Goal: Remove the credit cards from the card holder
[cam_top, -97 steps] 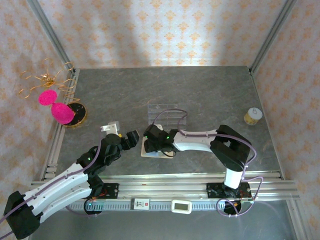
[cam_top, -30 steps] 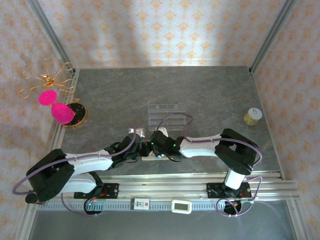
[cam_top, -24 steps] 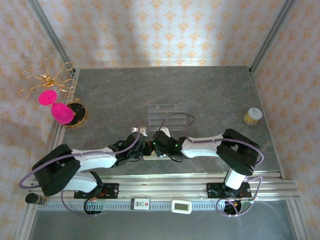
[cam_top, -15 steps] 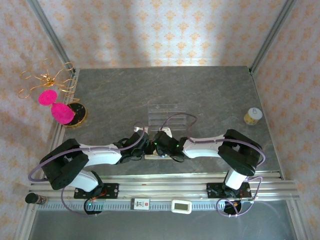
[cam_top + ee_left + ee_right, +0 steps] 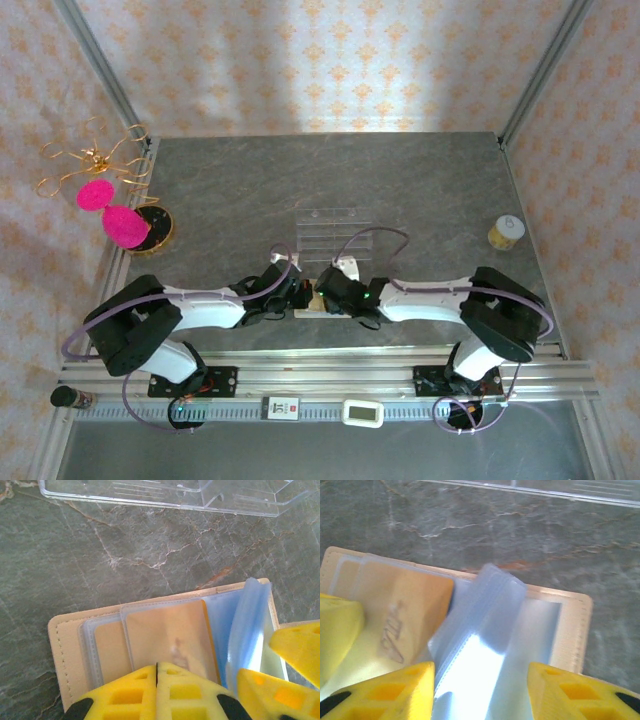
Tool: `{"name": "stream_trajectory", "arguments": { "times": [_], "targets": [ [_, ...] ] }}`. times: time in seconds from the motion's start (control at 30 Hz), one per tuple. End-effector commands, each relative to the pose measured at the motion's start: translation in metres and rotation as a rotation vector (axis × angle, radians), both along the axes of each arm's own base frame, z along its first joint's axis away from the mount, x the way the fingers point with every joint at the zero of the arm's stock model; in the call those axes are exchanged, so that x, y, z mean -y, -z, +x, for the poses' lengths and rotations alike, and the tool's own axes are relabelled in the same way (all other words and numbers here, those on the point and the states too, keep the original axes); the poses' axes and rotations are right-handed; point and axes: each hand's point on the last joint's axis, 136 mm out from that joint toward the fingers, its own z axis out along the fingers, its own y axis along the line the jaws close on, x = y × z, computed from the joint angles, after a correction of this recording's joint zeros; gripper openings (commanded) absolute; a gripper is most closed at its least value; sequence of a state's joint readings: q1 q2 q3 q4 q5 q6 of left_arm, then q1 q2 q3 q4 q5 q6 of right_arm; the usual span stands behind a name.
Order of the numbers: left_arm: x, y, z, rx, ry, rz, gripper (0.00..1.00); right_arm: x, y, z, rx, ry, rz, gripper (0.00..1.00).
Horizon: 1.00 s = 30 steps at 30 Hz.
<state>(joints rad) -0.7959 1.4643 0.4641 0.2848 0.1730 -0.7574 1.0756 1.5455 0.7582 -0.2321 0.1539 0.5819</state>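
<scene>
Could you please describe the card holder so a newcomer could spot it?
On the grey table, look by the near edge, nearer than the clear slotted tray. The card holder lies open there: the only beige stitched wallet, with bluish plastic sleeves and a gold card inside.

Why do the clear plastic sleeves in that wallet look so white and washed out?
Right wrist view: light glares off the plastic sleeves, bleaching them; the near yellow fingers are soft. Left wrist view: the gold card reads clearly. Top view: table softly lit.
</scene>
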Motion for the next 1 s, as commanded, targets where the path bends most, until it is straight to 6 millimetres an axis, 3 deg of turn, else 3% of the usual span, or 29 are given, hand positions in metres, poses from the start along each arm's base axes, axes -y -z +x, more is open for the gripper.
{"name": "stream_trajectory", "arguments": {
  "times": [0.0, 0.2, 0.33, 0.43, 0.5, 0.57, 0.67, 0.73, 0.83, 0.97],
  "targets": [
    [-0.035, 0.049, -0.03, -0.144, 0.008, 0.171, 0.0, 0.037, 0.003, -0.007, 0.005, 0.073, -0.112, 0.51],
    [-0.033, 0.042, -0.029, -0.119, 0.022, 0.158, 0.0, 0.08, 0.01, -0.011, -0.02, 0.182, -0.191, 0.52],
    [-0.028, 0.035, -0.027, -0.094, 0.038, 0.143, 0.0, 0.088, -0.017, 0.001, 0.031, 0.223, -0.133, 0.52],
    [-0.024, 0.031, -0.027, -0.085, 0.048, 0.135, 0.0, 0.066, -0.062, 0.013, 0.111, 0.171, -0.001, 0.49],
    [-0.023, 0.03, -0.027, -0.08, 0.051, 0.129, 0.0, 0.025, -0.09, 0.01, 0.118, 0.025, 0.193, 0.44],
    [-0.022, 0.032, -0.028, -0.084, 0.053, 0.124, 0.0, -0.012, -0.1, -0.001, 0.038, -0.102, 0.339, 0.42],
    [-0.022, 0.033, -0.029, -0.086, 0.054, 0.121, 0.0, -0.052, -0.083, -0.018, -0.151, -0.217, 0.454, 0.34],
    [-0.023, 0.033, -0.03, -0.087, 0.054, 0.121, 0.0, -0.065, -0.068, -0.025, -0.227, -0.244, 0.484, 0.31],
    [-0.024, 0.032, -0.03, -0.084, 0.053, 0.122, 0.0, -0.061, -0.038, -0.022, -0.302, -0.189, 0.484, 0.28],
    [-0.028, 0.027, -0.03, -0.068, 0.043, 0.123, 0.0, -0.037, -0.007, -0.016, -0.343, -0.078, 0.429, 0.24]
  ]
}}
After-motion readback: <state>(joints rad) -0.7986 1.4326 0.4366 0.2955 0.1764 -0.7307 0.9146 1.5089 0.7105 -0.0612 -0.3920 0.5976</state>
